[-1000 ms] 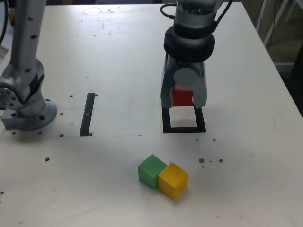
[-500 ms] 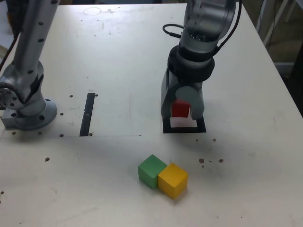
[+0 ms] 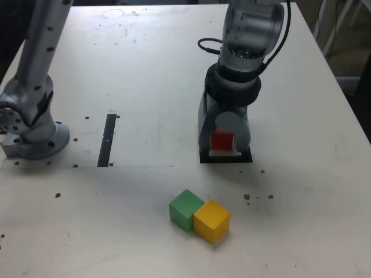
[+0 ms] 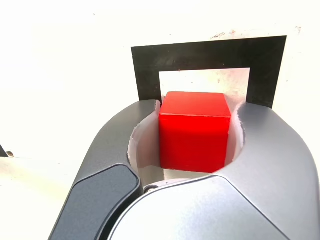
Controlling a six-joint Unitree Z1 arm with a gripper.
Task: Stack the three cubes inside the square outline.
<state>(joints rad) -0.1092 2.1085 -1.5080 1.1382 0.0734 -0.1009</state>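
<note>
Three cubes showed in the exterior view. The red cube (image 3: 222,139) sat right of the frame's centre, between the two grey jaws of the claw (image 3: 224,141), down at the square outline (image 3: 226,158). The green cube (image 3: 185,209) and the yellow cube (image 3: 211,220) lay in the lower middle of that frame, pressed side to side, well apart from the outline and nearer the camera.

The wrist view looked down past the claw (image 4: 195,132) onto the red cube (image 4: 194,131). Its jaws curved round the cube on both sides; the white pads (image 4: 145,145) stood very close to its faces, yet whether they clamped it or had slackened I could not tell. The cube's far edge overlapped the white centre of the square outline (image 4: 147,70), whose thick black border ran behind and beside it. Whether the cube rested on the bench (image 3: 145,75) or hung just above it could not be told.

The arm's base (image 3: 32,130) stood at the left of the exterior frame, with a narrow dark strip (image 3: 107,139) on the white bench between it and the outline. Small dark specks dotted the surface.
</note>
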